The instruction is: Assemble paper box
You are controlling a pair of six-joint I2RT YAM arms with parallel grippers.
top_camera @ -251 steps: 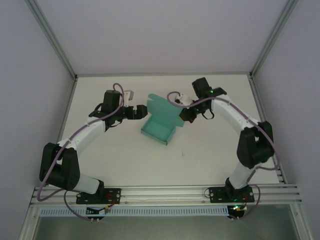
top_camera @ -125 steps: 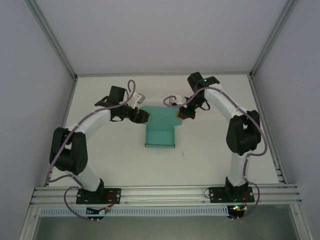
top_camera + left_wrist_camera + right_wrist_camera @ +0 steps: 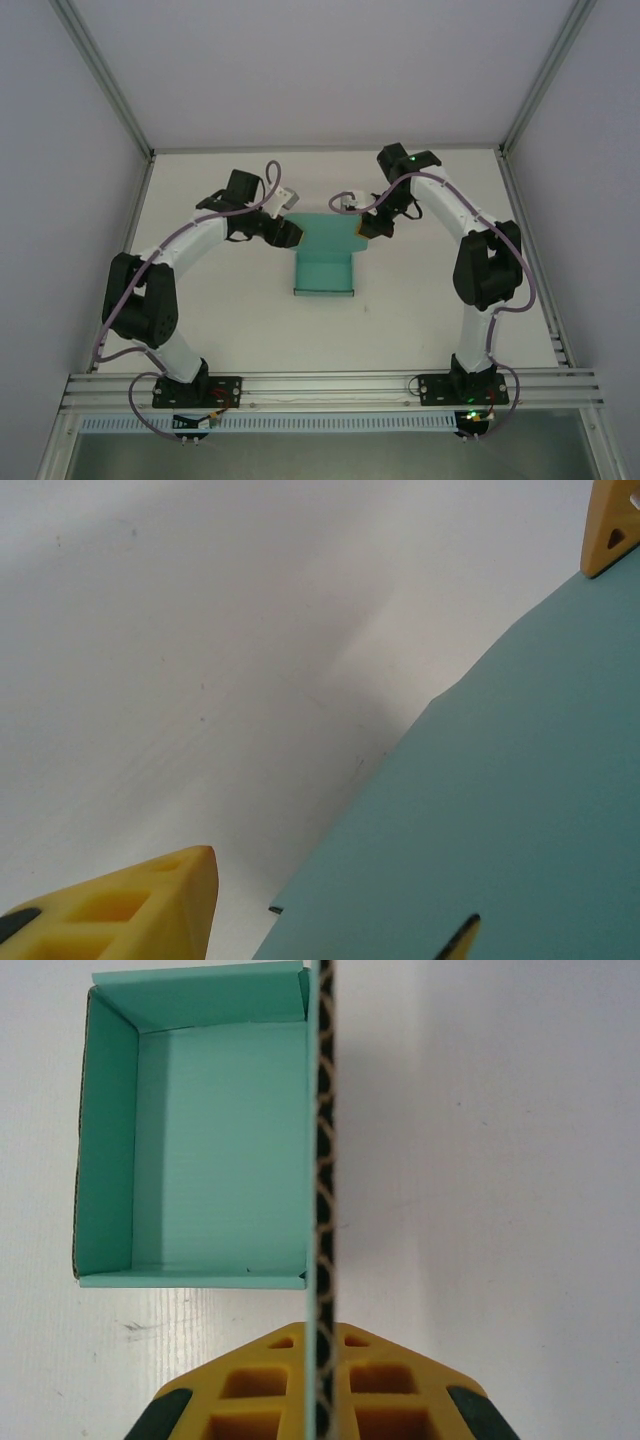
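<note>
The white table (image 3: 430, 300) carries the teal paper box (image 3: 325, 265), mid-table between both arms. The right gripper (image 3: 320, 1345) is clamped on one side flap, and the left gripper (image 3: 405, 712) stands apart at the opposite flap. Uneven pulling could crease the thin card or drag the box askew.

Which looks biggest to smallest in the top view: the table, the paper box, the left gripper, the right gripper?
1. table
2. paper box
3. left gripper and right gripper: they look about alike, so I won't rank one above the other.
</note>
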